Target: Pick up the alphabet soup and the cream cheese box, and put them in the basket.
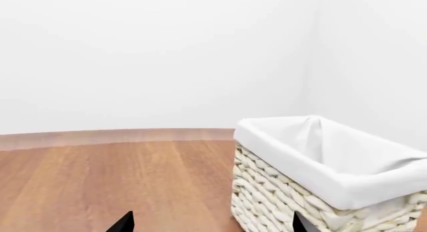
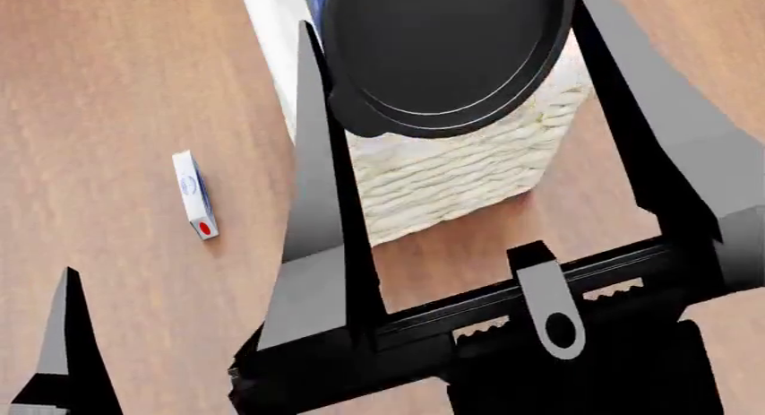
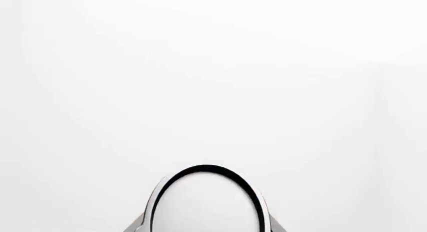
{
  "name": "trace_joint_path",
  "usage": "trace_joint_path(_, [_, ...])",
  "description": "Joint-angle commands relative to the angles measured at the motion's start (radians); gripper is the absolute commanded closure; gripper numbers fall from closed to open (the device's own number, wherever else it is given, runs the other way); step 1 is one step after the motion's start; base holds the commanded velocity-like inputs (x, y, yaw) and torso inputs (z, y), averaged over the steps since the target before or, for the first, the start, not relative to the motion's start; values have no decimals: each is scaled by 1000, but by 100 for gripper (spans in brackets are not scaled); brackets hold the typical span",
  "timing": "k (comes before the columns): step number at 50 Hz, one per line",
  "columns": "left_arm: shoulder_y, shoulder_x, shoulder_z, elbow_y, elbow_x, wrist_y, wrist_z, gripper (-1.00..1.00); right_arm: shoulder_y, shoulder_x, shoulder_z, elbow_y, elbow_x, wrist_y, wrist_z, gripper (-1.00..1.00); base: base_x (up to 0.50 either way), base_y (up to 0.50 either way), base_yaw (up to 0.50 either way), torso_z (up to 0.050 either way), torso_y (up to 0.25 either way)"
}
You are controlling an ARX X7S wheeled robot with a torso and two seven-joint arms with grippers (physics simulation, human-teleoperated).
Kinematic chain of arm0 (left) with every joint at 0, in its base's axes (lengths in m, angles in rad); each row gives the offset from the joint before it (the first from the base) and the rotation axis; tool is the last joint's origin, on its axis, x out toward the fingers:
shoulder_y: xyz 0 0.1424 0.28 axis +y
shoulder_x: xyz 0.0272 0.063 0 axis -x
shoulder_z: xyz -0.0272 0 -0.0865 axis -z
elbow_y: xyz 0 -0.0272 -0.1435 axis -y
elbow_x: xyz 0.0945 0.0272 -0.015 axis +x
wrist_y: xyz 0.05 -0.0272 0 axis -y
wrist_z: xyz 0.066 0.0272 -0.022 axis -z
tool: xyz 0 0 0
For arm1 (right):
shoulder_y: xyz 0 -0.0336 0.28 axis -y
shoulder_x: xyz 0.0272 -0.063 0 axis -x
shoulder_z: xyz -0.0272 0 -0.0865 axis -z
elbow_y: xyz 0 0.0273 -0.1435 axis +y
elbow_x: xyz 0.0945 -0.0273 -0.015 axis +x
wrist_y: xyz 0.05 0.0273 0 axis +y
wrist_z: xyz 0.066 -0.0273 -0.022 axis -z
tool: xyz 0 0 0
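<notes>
My right gripper (image 2: 449, 12) fills the head view, close to the camera. It is shut on the alphabet soup can (image 2: 442, 65), whose dark round end faces the camera, above the basket (image 2: 454, 177). In the right wrist view the can's black-rimmed end (image 3: 207, 202) sits between the jaws against a white wall. The cream cheese box (image 2: 193, 195) lies flat on the wooden floor left of the basket. My left gripper (image 1: 212, 228) is open and empty, low over the floor beside the basket (image 1: 320, 192). One of its fingers (image 2: 66, 343) shows at the head view's lower left.
The wooden floor (image 1: 100, 182) stretches to a white wall with a wooden skirting strip (image 1: 113, 137). The basket's white cloth lining (image 1: 333, 157) folds over its rim.
</notes>
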Motion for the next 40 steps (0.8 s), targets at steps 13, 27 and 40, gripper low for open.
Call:
trace_joint_path(13, [-7,-6,12,8,-6,1,5,-100,505,-209,-74,743,774,44,-497,100,0,0,0,0,0])
trace_joint_path(27, [-1,-8,11,1,-9,13,5,-100,565,-407,-221,1167,790,299,-720,100,0,0,0,0,0])
trace_joint_path(40, [-7,-8,11,-14,-19,18,7,-100,571,-482,-262,1336,740,328,-795,100,0,0,0,0,2])
